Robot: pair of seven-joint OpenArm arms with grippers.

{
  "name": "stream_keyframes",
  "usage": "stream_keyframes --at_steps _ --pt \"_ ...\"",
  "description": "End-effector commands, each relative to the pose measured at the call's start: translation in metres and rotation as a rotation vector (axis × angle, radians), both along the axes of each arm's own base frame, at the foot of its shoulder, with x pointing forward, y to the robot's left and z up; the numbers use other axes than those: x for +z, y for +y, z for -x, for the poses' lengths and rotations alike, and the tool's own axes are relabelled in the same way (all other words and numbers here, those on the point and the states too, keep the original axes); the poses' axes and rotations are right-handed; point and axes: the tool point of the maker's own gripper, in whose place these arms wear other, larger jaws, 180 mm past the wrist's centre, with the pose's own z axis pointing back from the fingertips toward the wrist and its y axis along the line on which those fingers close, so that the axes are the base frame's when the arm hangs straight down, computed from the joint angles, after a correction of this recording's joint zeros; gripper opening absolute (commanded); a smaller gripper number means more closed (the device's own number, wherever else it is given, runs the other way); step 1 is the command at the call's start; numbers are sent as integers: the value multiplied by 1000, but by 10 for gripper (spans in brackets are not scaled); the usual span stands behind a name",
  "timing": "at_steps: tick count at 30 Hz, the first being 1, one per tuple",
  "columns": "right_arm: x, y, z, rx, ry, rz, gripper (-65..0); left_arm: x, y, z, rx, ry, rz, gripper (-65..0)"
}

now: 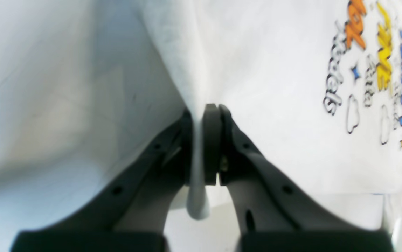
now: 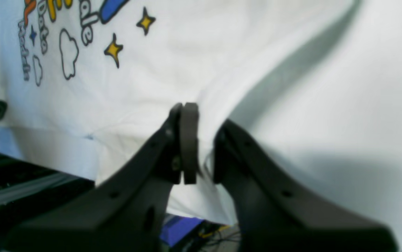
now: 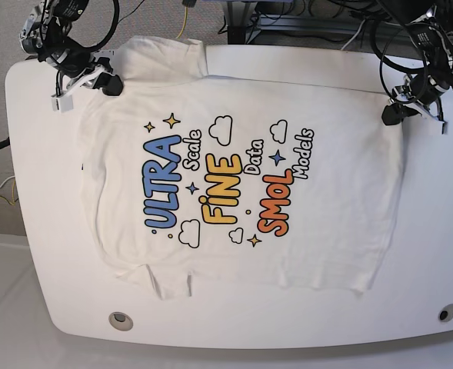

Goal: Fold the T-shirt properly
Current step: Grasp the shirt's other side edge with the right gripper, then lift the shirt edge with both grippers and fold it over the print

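A white table with rounded corners fills most of the base view, with a round hole near each near corner; behind its far edge run dark cables and equipment against a grey wall, and a pale floor shows along the near-left side. The T-shirt lies print-up and nearly flat across the table, collar toward the left edge, the coloured lettering slanting across its middle. One sleeve juts past the far edge of the table at the upper left of the base view, and the shoulder side there reaches the table's rim. The right gripper is clamped on a pinch of the shirt's edge at that far-left corner, cloth bunched between its dark pads. The left gripper is likewise closed on a fold of white fabric at the far-right corner, a strip of cloth hanging down between its pads. Bare tabletop lies to the right of the shirt and along the near edge; the left side of the shirt sits close to the table's curved rim.
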Motion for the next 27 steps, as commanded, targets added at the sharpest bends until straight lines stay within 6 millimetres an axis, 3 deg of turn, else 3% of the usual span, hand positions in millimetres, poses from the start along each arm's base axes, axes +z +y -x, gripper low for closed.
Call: stream_keyframes --at_steps 1,18,27 --pt "13 -2 -12 29 -52 15 -591 19 8 -10 1 -64 -33 -619" --pt "40 2 -28 75 -137 73 -591 28 4 -23 -5 -102 -32 -619" --pt "57 11 -37 64 -215 -19 -591 32 -7 -34 -5 -130 -4 -619"
